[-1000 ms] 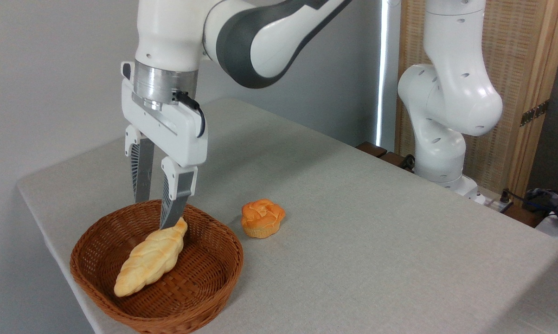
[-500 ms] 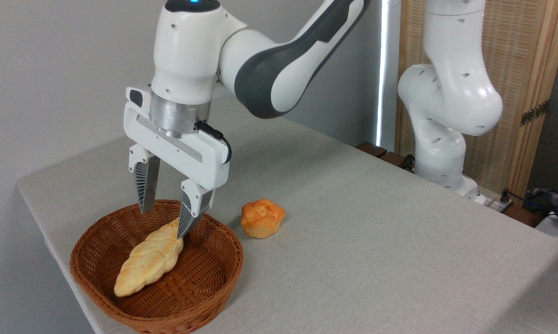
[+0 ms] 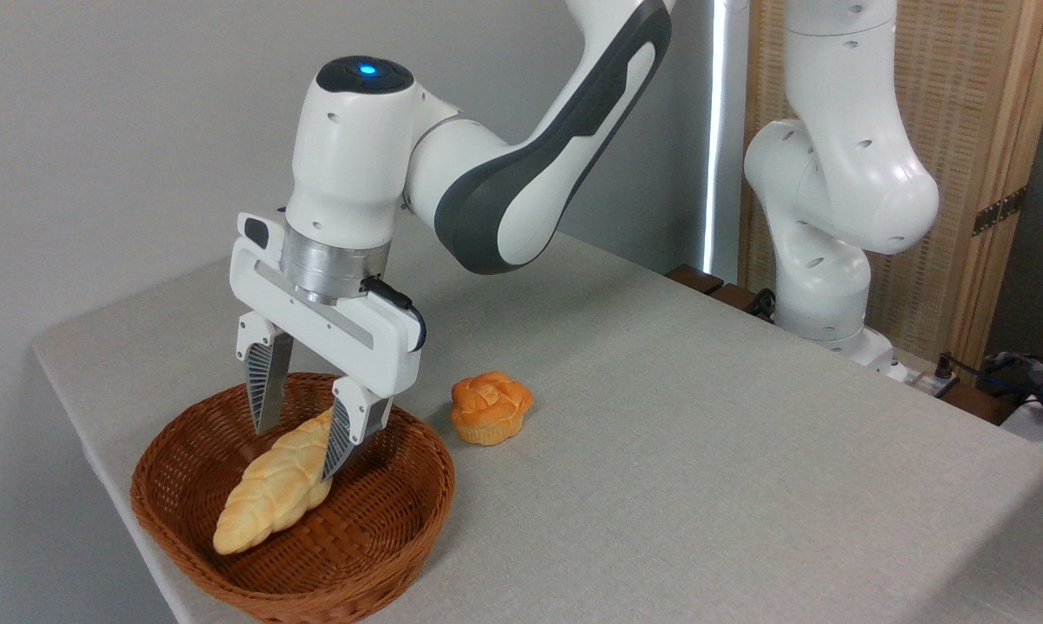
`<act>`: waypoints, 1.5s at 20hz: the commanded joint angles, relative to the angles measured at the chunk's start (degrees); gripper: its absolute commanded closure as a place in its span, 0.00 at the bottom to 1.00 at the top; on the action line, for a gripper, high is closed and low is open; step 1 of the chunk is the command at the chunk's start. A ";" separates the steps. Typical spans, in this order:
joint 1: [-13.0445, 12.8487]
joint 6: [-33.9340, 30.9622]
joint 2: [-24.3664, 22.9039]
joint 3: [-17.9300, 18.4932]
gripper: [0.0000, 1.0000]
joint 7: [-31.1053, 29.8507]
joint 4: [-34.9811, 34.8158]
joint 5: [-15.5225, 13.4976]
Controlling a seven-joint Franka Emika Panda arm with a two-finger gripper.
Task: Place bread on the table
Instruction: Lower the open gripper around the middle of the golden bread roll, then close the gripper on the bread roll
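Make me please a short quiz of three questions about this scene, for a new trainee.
1. True or false: the braided bread already lies on the table.
2. What stands on the cloth to the right of the wicker basket?
A. a cup
B. a small orange bun
C. a knife
3. Fill in: the fingers of the pincer stand ____, one on each side of the loaf's upper end.

Key
1. False: it lies in the basket.
2. B, the small orange bun.
3. open (apart); they do not yet clamp the bread.
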 commanded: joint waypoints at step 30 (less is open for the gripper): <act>-0.09 3.12 3.02 -2.15 0.61 0.32 -0.35 -1.11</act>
